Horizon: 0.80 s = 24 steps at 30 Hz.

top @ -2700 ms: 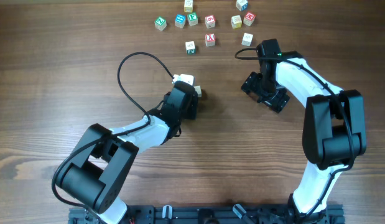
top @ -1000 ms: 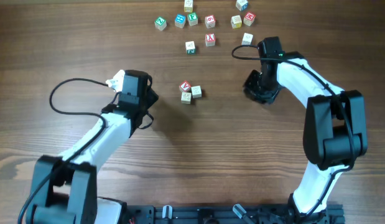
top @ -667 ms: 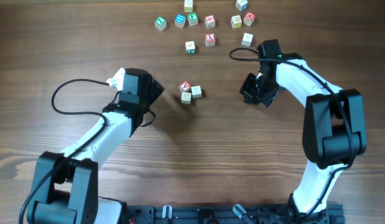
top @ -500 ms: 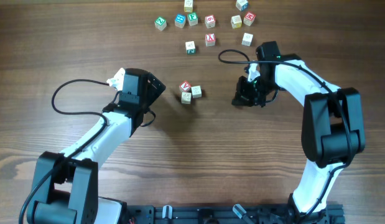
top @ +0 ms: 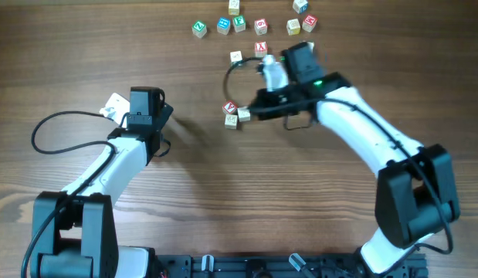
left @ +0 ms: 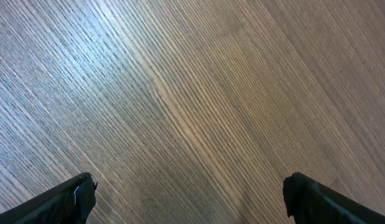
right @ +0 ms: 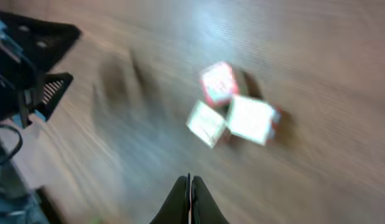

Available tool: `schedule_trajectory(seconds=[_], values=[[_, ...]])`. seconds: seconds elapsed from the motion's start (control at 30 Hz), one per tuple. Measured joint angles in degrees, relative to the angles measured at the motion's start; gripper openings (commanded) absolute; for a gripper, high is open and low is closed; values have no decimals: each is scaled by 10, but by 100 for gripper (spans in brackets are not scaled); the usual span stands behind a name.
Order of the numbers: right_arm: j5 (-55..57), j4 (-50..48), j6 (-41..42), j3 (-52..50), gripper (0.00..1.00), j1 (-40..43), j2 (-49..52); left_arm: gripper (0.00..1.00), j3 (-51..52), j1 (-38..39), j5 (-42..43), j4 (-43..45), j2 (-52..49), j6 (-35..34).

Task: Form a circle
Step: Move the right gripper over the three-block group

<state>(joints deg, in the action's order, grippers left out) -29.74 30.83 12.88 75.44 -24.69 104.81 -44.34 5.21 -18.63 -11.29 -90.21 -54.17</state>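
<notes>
My left gripper (left: 189, 198) stands with its 2 fingers wide apart over the bare wooden table (left: 198, 106) and holds nothing. In the overhead view it sits well to the left of all the cubes.

My right gripper (right: 189, 186) has its 2 fingers pressed together with nothing between them. Its tip is in the air, well above the height of the cluster of 3 letter cubes (right: 232, 112), on the cluster's right side. The wrist view is blurred, but there is no contact.

The cluster consists of 1 red-faced cube (right: 218, 82) and 2 pale cream cubes (right: 250, 118). They are packed tight as a clump, not a ring.

Beyond the cluster, toward the table's far edge, lies a loose scatter of cubes (top: 260, 27) with green, blue and red faces.
</notes>
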Motion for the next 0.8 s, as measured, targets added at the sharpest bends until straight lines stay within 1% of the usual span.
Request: schedule_trajectory(seconds=[0.07,0.13,0.27,0.37,0.57,0.8], values=[[32,-50,-1,0,5,-33,1,100,0,0,0,-1,0,0],[62,-75,16,0,4,-55,1,100,0,0,0,-1,0,0],[133,-75,67,0,5,-68,1,100,0,0,0,-1,0,0],[160,-81,85,0,4,-67,8,100,0,0,0,-1,0,0],[179,-90,127,0,4,-67,40,100,0,0,0,-1,0,0],[171,-96,130,0,5,-67,40,100,0,0,0,-1,0,0]])
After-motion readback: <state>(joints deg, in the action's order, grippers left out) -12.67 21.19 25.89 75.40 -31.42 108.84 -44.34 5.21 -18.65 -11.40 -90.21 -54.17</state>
